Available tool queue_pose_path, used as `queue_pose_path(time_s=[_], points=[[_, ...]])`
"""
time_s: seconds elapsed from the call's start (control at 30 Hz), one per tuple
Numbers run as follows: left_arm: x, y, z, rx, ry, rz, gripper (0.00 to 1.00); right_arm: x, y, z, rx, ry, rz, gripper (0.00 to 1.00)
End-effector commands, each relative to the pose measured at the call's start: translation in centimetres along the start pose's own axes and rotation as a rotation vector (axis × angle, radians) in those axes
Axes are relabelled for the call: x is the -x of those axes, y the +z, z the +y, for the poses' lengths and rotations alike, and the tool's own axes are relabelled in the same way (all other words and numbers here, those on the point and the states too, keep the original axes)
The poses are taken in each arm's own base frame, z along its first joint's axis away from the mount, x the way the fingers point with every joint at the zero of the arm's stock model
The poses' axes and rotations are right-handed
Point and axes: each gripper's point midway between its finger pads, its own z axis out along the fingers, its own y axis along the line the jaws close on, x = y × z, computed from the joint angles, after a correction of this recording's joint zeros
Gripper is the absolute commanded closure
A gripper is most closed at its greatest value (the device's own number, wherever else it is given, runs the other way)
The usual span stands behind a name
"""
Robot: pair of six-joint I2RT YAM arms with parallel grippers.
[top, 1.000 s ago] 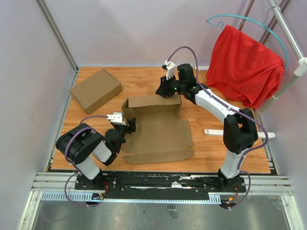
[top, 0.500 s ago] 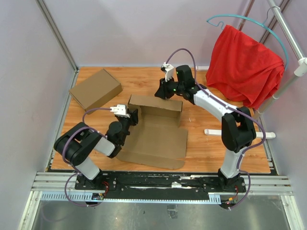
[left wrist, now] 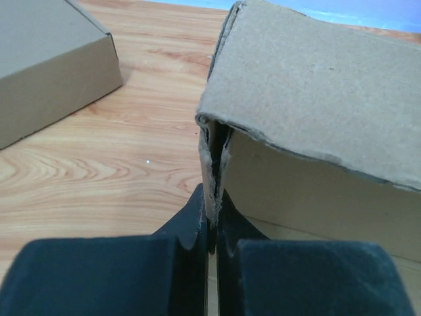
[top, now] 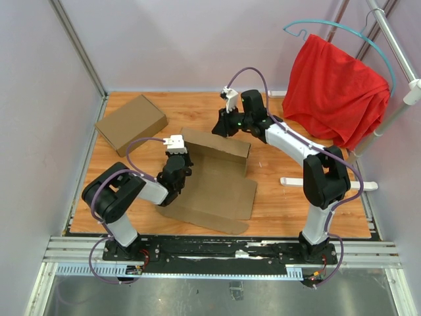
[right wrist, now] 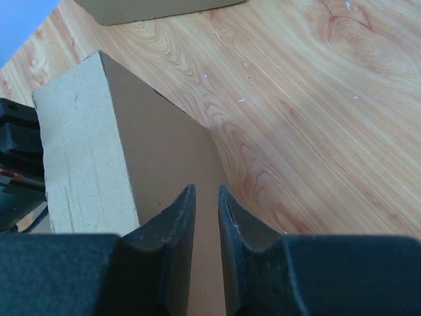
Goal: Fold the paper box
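My left pincer is clamped on the left end of the paper box, seen from above. The box lies mid-table. Its long axis runs left to right, a little askew. One wall stands along the far side, and the flat panels spread toward my bases. My right pincer sits at that wall's top edge. The table is wood-grained, with pale lilac walls around it. A second box, closed, lies at the far left, and a red cloth hangs on a teal hanger at the right.

From my left wrist, the left pincer has its jaws pressed together on the doubled cardboard edge at the paper box's corner. The second box sits apart on the table. I read no print on either.

From my right wrist, the right pincer has its jaws a narrow slit apart over the paper box's plain brown face. I cannot tell whether they hold it.
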Motion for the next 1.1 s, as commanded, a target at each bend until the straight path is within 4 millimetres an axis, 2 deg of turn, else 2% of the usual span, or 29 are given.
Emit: queue_pose_path(time_s=[0.0,0.27,0.43,0.5,0.67,0.7,0.77,0.8,1.0,1.03,1.07], points=[[-2.0,0.0,1.3,0.146,0.103,0.049,1.0,0.2,0.1,0.6,0.02,0.008,0.011,0.79],[-3.2,-0.6,1.9,0.223,0.197,0.062,0.98,-0.1,0.3,0.5,0.018,0.02,0.015,0.79],[-4.1,-1.0,2.8,0.248,0.248,0.096,0.77,-0.1,0.5,0.5,0.022,0.029,0.018,0.78],[-4.6,-1.1,3.0,0.255,0.265,0.111,0.76,-0.1,0.5,0.5,0.027,0.033,0.016,0.79],[-5.9,-1.2,3.4,0.257,0.291,0.145,0.76,0.0,0.5,0.6,0.027,0.034,0.014,0.79],[-6.0,-1.2,3.4,0.261,0.294,0.148,0.79,0.1,0.4,0.6,0.028,0.032,0.011,0.79],[-6.2,-1.2,3.5,0.263,0.298,0.149,0.97,0.2,0.3,0.6,0.025,0.032,0.01,0.79],[-6.3,-1.1,3.5,0.265,0.3,0.15,0.99,0.2,0.3,0.6,0.024,0.03,0.01,0.79],[-5.5,-1.3,3.6,0.261,0.303,0.128,1.0,0.3,0.2,0.6,0.015,0.03,0.007,0.78],[-5.4,-1.3,3.6,0.265,0.309,0.131,0.96,0.4,0.2,0.5,0.011,0.029,0.004,0.77],[-5.4,-1.4,3.8,0.274,0.316,0.138,0.85,0.5,0.2,0.4,0.005,0.031,0.001,0.75]])
